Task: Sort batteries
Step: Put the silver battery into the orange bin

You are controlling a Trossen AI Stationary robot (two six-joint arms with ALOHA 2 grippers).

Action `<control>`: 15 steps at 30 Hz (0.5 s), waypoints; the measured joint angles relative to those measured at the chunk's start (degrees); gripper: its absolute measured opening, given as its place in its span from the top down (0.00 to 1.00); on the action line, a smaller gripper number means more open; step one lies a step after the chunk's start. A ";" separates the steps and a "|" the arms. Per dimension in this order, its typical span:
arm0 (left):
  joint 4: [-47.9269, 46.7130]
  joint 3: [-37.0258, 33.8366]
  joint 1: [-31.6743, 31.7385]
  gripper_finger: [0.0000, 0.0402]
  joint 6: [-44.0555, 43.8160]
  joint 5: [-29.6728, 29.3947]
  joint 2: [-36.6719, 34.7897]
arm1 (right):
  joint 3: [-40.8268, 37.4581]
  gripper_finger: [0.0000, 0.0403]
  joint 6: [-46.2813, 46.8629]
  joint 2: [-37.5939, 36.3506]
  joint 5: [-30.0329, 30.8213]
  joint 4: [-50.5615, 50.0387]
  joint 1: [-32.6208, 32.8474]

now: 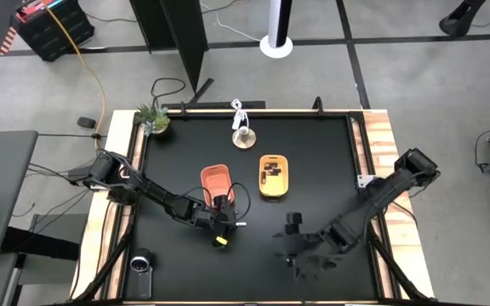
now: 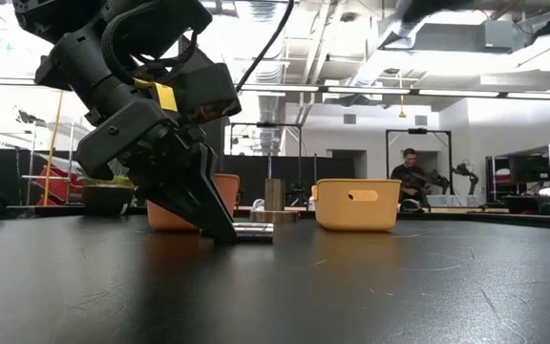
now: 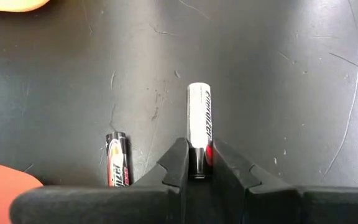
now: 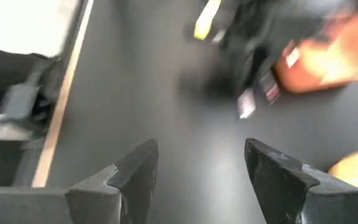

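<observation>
The white battery [image 3: 199, 124] carries the brand "Energizer" in dark letters along its side. On the dark battery [image 3: 117, 160] lying beside it, only the white letters "izer" can be read.

Robotics lab or workshop. Black bench [image 1: 313, 170] on a grey concrete floor [image 1: 415, 76] with taped lines, exposed ceiling ducts [image 2: 351, 38] overhead. Seated person [image 2: 411, 177] among equipment, far right.
</observation>
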 joint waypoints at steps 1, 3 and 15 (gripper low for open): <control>0.00 0.00 0.00 0.89 0.01 -0.01 0.00 | -0.84 0.37 3.68 -0.01 -0.98 -0.46 1.42; 0.04 -0.02 0.00 0.89 0.03 -0.01 0.02 | -2.97 0.37 11.34 0.30 -2.58 -0.45 4.83; 3.74 -0.22 0.04 0.89 4.39 -0.05 -0.02 | -4.23 0.44 24.15 17.76 35.05 22.66 13.10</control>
